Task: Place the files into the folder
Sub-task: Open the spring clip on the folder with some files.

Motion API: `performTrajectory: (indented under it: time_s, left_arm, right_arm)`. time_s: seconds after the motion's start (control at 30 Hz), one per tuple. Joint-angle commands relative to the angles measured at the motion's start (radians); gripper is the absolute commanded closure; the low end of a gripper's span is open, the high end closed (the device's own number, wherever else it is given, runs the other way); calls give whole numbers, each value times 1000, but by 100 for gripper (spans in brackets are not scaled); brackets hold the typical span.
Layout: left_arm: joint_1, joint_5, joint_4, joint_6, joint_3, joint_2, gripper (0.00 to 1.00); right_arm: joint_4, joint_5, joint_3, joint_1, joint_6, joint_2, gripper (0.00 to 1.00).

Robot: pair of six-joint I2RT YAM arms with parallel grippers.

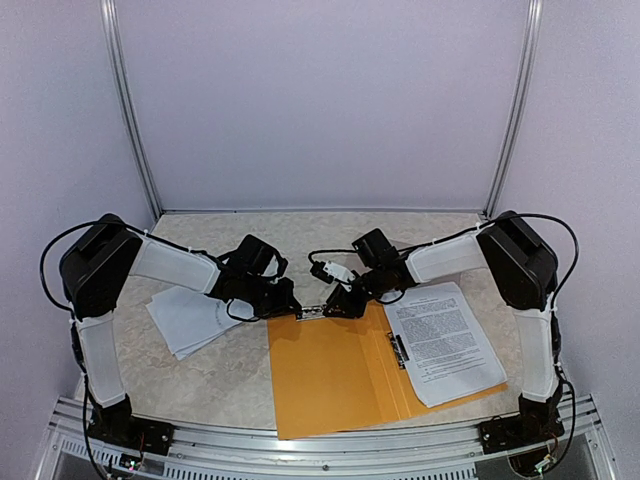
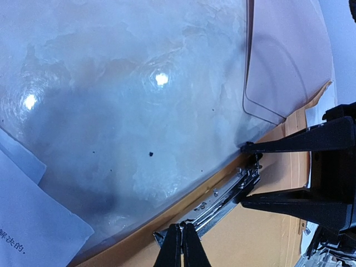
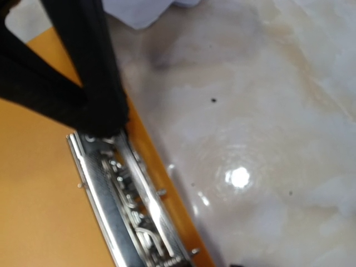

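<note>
At the middle of the table: an orange folder lies open and flat on the marbled table, with its far edge under the two grippers
Far edge of the folder: a shiny metal clip lies along this edge, and both grippers are at it, one at each end
Left gripper: the fingers are pressed together with no gap between them. The tips touch the end of the metal clip nearer the left arm. I cannot tell whether anything is pinched between them
Right gripper: seen from the left wrist, its two black fingers are spread apart, one on either side of the other end of the clip. The jaws are not closed on it
Files, right side: one printed sheet with dense black text rests on the right half of the open folder, slightly askew, with orange showing below its near edge
Files, left side: a few white sheets lie fanned on the bare table under the left arm's forearm, beside the folder and not touching it. The left wrist view shows a corner of them with some printed characters
Beyond the clip: a clear plastic sheet with a rounded corner lies on the table against the folder's far edge
Left half of the folder: bare orange, with no paper on it
</note>
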Motion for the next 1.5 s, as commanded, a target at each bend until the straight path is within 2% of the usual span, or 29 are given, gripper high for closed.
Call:
performTrajectory:
  time_s: [0.0, 0.43, 1.3, 1.47]
  left_arm:
    - [-75, 143, -167, -4, -26, 17, 100]
    - [-79, 169, -144, -27, -69, 130, 100]
    - [-151, 212, -223, -9, -99, 50, 100]
    - [-144, 177, -235, 1, -88, 45, 100]
  right_arm:
    - [-53, 217, -21, -1, 92, 127, 100]
    - [-64, 227, -16, -1, 102, 126, 100]
    - [-94, 308, 10, -2, 218, 155, 100]
    - [-96, 290, 1, -1, 199, 145, 100]
